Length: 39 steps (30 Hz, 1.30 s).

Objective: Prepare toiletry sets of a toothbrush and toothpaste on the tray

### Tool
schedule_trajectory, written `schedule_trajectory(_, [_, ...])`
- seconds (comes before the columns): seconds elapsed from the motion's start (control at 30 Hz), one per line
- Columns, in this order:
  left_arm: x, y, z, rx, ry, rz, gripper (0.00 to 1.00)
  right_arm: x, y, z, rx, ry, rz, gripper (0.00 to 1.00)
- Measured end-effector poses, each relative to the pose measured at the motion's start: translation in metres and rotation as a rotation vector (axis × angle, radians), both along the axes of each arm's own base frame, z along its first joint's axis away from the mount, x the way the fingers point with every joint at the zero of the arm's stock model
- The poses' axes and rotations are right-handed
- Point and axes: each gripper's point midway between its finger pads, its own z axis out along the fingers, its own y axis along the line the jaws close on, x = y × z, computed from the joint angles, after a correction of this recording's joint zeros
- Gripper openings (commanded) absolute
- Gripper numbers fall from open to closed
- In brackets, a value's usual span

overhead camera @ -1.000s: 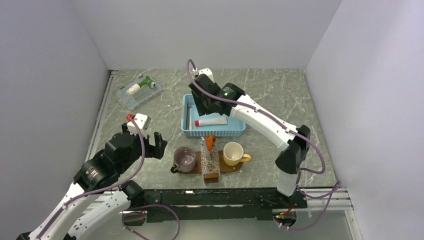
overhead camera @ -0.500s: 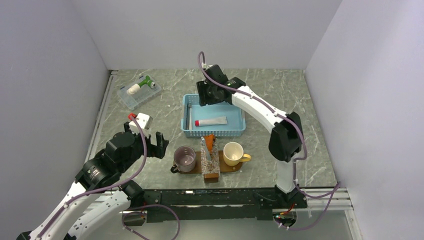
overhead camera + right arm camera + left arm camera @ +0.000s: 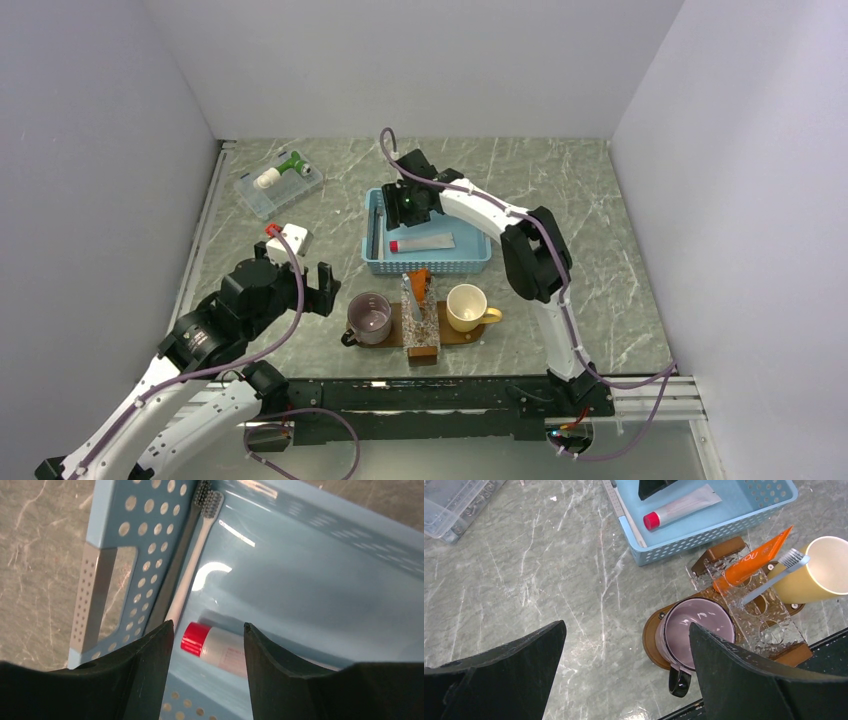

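The tray [image 3: 455, 338] is seen at the middle of the table's near edge, and it is crowded. A clear holder [image 3: 422, 325] stands across its middle. The toothpaste [image 3: 751, 557], an orange tube, is propped tilted in the holder. The toothbrush [image 3: 774, 577] is leaned beside it, bristles up. A purple mug [image 3: 369, 317] is set on the tray's left end and a yellow cup [image 3: 467, 305] on its right end, so the holder is hemmed in on both sides.

Just beyond the tray's far side a light-blue basket [image 3: 430, 266] is found. A white tube [image 3: 215, 645] with a red cap is laid across its floor. A second, white toothbrush [image 3: 192, 575] is laid along its left wall, and a dark brush [image 3: 172, 580] is wedged between that one and the wall. The red cap is seen just beside the white handle; whether they touch cannot be told.

The right gripper [image 3: 207, 627] is held low over the basket's left part. Its jaws are set partly apart with nothing between them, and the red cap is framed below the gap.

The left gripper [image 3: 626, 627] is spread wide and holds nothing. It is hung over bare table left of the tray.

A clear plastic box [image 3: 280, 190] is noted near the far left corner, well apart from everything else.
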Motion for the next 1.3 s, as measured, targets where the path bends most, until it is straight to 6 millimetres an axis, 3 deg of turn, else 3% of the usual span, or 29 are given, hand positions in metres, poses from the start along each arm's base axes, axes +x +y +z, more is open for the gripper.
schedule_trajectory(0.33, [0.003, 0.001, 0.002, -0.007, -0.009, 0.012, 0.99, 0.019, 0.021, -0.016, 0.084, 0.006, -0.022, 0.56])
schedule_trajectory(0.47, [0.004, 0.001, 0.003, -0.010, -0.010, 0.013, 0.99, 0.024, 0.029, -0.015, 0.128, -0.001, -0.027, 0.50])
schedule_trajectory(0.77, [0.004, 0.001, 0.003, -0.012, -0.008, 0.013, 0.99, 0.030, 0.043, -0.009, 0.213, -0.010, -0.047, 0.00])
schedule_trajectory(0.93, [0.005, 0.000, 0.002, -0.013, -0.004, 0.011, 0.99, 0.031, 0.049, -0.009, 0.249, -0.003, -0.052, 0.00])
schedule_trajectory(1.3, [0.007, 0.000, 0.000, -0.008, 0.008, 0.017, 0.99, 0.027, 0.052, -0.040, 0.247, 0.065, -0.070, 0.00])
